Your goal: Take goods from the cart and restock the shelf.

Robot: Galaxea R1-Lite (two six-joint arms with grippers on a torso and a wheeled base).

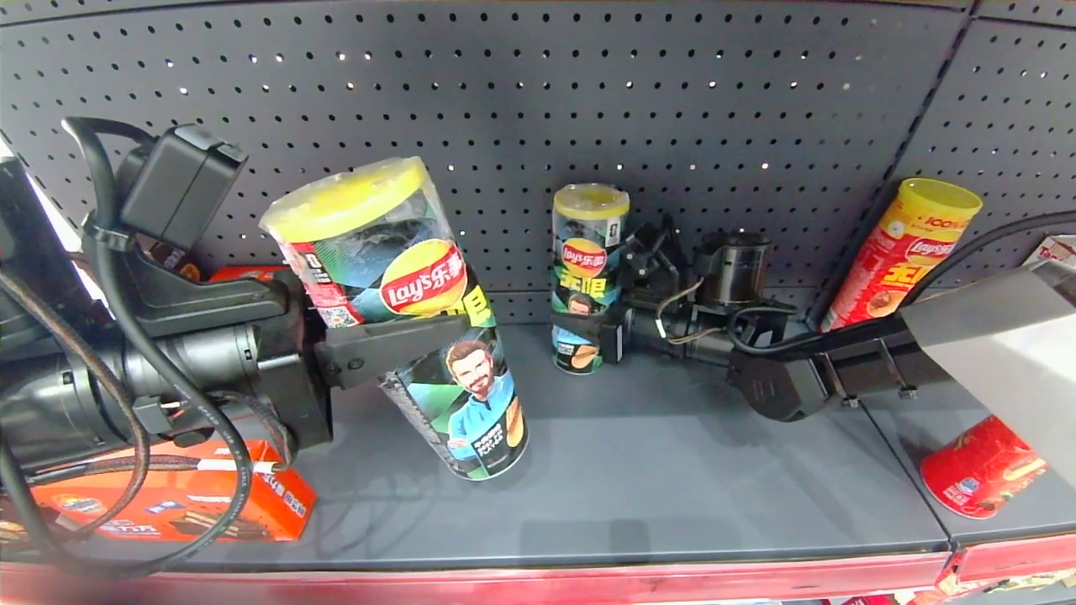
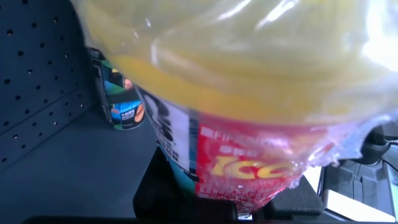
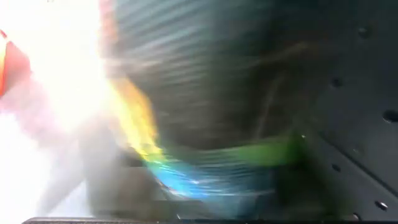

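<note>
A tall chips canister [image 1: 403, 311] with a yellow lid and a green-blue label hangs tilted over the grey shelf [image 1: 689, 470], its base touching or just above the board. My left gripper [image 1: 412, 340] is shut on its middle, one dark finger crossing the label. Up close, the same canister [image 2: 249, 93] shows in the left wrist view. A second, matching canister [image 1: 588, 273] stands upright near the pegboard at the back, and my right gripper [image 1: 590, 332] is closing on its lower half. That can [image 3: 205, 124] looms blurred in the right wrist view.
An orange biscuit box [image 1: 176, 504] lies at the shelf's front left, under my left arm. A red canister [image 1: 904, 252] leans on the divider at the right, and another red one [image 1: 979, 466] lies in the neighbouring bay. The pegboard [image 1: 588, 92] closes the back.
</note>
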